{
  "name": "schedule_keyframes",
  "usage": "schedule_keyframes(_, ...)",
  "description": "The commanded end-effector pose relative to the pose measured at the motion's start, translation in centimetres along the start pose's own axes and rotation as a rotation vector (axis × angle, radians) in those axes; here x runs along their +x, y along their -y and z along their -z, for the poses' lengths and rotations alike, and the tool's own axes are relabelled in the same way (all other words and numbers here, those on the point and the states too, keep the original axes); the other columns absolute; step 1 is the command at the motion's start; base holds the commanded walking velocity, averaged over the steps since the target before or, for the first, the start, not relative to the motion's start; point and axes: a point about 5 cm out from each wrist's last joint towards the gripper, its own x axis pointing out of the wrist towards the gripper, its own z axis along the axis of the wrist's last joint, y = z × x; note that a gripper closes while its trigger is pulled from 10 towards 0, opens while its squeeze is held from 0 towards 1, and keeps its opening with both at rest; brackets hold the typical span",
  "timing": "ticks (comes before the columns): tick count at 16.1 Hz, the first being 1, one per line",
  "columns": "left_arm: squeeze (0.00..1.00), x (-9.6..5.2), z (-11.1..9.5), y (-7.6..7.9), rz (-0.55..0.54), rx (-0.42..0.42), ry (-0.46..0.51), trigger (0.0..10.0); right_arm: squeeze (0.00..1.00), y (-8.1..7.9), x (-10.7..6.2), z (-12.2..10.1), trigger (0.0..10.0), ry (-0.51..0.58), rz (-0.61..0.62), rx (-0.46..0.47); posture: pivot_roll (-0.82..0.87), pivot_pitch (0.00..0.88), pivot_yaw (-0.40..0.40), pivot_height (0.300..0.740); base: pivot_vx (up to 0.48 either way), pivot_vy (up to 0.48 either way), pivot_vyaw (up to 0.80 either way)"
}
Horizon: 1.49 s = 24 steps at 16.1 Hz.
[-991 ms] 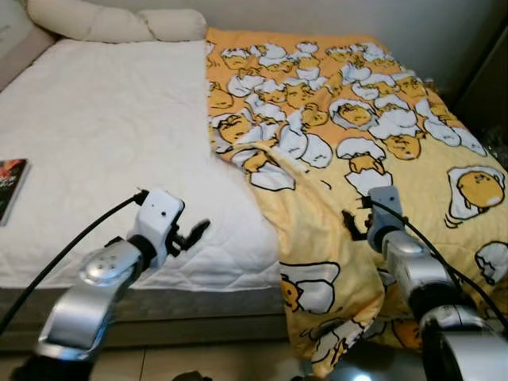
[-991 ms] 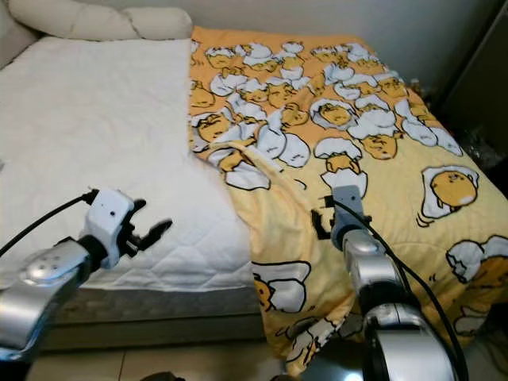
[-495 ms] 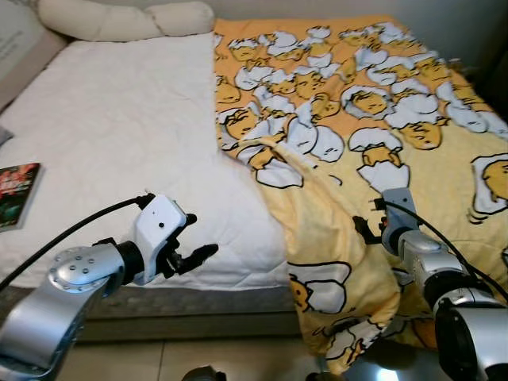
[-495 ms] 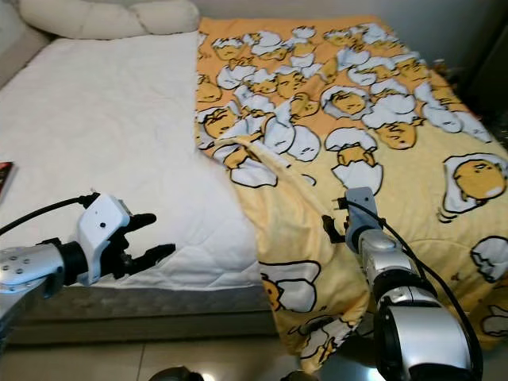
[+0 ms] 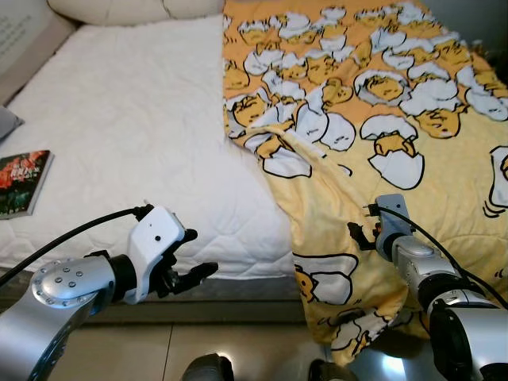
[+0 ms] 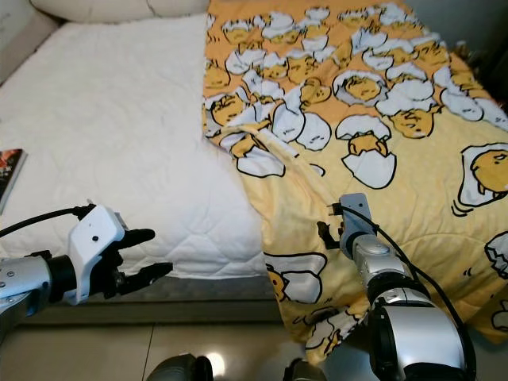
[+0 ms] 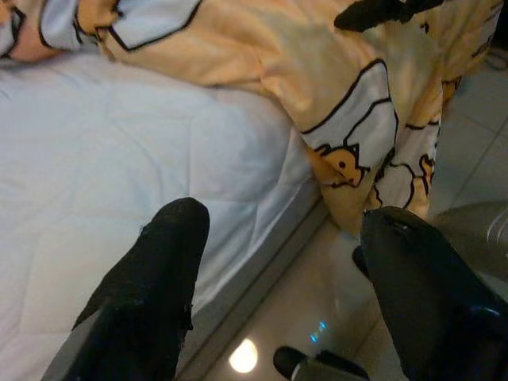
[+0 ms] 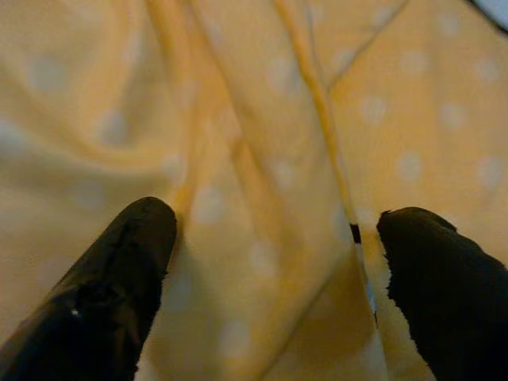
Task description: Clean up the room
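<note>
Left eye view: a yellow blanket (image 5: 381, 119) with an egg-and-chick print covers the right half of the bed (image 5: 119, 143); its inner edge runs down the middle of the mattress, folds over near the centre, and its lower corner hangs off the foot of the bed to the tiled floor (image 5: 238, 349). The left half of the mattress is bare white quilting. The right gripper (image 5: 359, 236) is just over the part of the blanket lying on the bed, near the foot edge; in the right wrist view its fingers (image 8: 119, 262) are spread apart with yellow fabric between and beyond them, nothing clamped. The left gripper (image 5: 193, 262) is held just off the foot edge of the mattress, well above the height of the mattress top, to the left of the blanket's hanging corner; in the left wrist view its fingers (image 7: 151, 270) are spread wide and hold nothing, with white mattress, the draped blanket and floor ahead of them. A book (image 5: 22, 183) lies flat on the mattress near the left edge, well apart from both grippers. Pillows (image 5: 135, 8) lie along the head of the bed.
</note>
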Motion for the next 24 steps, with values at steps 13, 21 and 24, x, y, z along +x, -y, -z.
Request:
schedule_keyframes(13, 0.0, 0.7, 0.4, 0.9, -0.03, -0.043, 0.016, 10.0, 0.0, -0.7, 0.1, 0.8, 0.0, -0.004, 0.005, 0.042, 0.12, 0.041, 0.053, 0.74, 0.0, 0.0, 0.0)
schedule_keyframes(21, 0.0, 2.2, 1.2, -0.6, -0.123, -0.067, 0.058, 10.0, 0.0, -2.5, 0.2, 1.8, 0.0, -0.014, -0.044, 0.074, 0.06, 0.0, 0.032, 0.74, 0.0, 0.0, 0.0)
schedule_keyframes(24, 0.0, 2.7, 1.6, -0.8, -0.131, -0.068, 0.054, 10.0, 0.0, -3.2, 0.2, 1.4, 0.0, 0.013, -0.166, 0.083, 0.05, 0.0, 0.033, 0.74, 0.0, 0.0, 0.0)
